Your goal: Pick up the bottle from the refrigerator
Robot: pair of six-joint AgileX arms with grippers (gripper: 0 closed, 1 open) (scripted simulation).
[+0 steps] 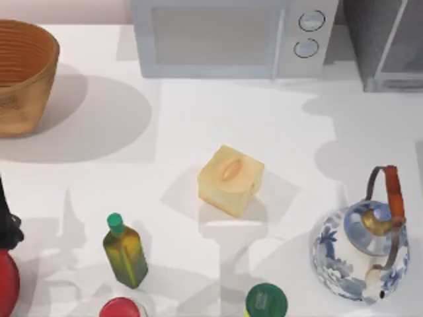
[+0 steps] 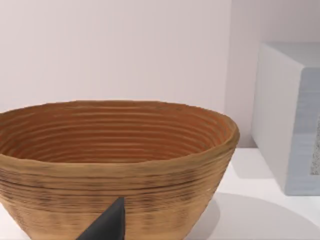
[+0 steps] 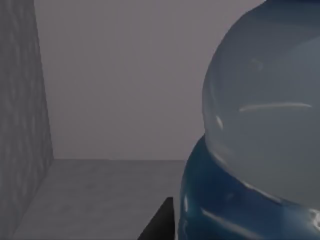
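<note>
The bottle [image 3: 260,130] stands upright inside the refrigerator [image 3: 20,115], directly ahead of the right tool [image 3: 162,222] and very near it. Tool opening cannot be determined. The left tool [image 2: 107,225] faces the wicker basket [image 2: 115,150].

White table [image 1: 198,119], microwave [image 1: 231,36], basket [image 1: 23,72], teapot [image 1: 360,247]
</note>
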